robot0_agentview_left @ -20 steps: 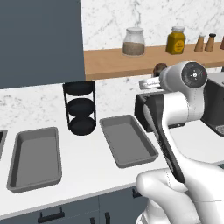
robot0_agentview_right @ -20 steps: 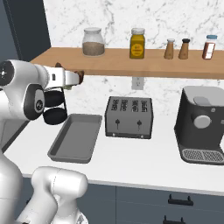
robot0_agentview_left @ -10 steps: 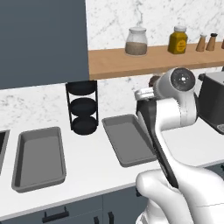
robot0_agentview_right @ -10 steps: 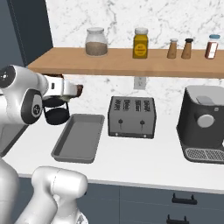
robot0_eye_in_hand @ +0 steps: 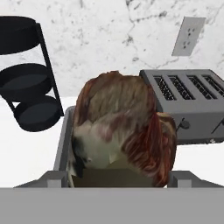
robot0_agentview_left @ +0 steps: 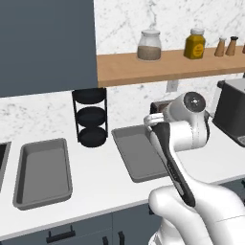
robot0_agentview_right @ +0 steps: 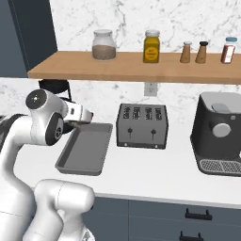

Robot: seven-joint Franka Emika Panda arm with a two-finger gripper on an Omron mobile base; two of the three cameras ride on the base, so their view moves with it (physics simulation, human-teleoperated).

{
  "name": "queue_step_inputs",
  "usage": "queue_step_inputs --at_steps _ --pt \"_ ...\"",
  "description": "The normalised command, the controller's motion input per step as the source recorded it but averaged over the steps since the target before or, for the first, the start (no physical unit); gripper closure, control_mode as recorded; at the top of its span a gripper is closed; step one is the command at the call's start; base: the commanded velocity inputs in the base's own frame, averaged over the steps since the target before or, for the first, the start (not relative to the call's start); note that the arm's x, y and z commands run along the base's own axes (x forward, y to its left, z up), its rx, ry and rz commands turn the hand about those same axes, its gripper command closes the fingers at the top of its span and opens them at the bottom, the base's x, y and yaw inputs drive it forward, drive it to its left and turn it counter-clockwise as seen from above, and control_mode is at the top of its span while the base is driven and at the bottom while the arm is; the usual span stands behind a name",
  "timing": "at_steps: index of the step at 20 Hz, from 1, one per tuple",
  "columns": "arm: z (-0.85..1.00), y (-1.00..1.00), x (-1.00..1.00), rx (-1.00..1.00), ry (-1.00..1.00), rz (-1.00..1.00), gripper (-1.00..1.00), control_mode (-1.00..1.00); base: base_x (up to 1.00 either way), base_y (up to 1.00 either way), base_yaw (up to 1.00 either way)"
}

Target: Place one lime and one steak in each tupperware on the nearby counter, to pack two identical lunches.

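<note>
Two-finger gripper: closing on one dark brown-red marbled steak, which is hanging above the near end of a shallow grey rectangular tupperware tray. Grey trays: two, both sitting on the white counter, the second lying well to the left. Beyond: one black three-tier round rack, one grey four-slot toaster.

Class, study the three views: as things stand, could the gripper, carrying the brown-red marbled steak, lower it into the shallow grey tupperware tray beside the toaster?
Probably yes: the gripper holds the marbled steak over that grey tray, which lies open with nothing inside.
</note>
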Motion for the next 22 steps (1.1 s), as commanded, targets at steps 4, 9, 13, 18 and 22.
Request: queue_step_inputs --at_steps 4,9,13,18,22 --pt "-0.62 0.00 0.57 0.05 0.00 0.13 1.00 -1.00 0.00 0.00 0.00" --pt "-0.51 0.01 0.68 0.04 0.01 0.09 1.00 -1.00 0.00 0.00 0.00" --pt "-0.40 0.11 0.78 0.00 0.06 0.00 1.00 -1.00 0.00 0.00 0.00" --pt "-0.28 0.26 0.53 0.00 0.10 0.00 1.00 -1.00 0.00 0.00 0.00" --pt "-0.21 0.16 0.16 0.00 0.07 0.00 1.00 -1.00 0.00 0.00 0.00"
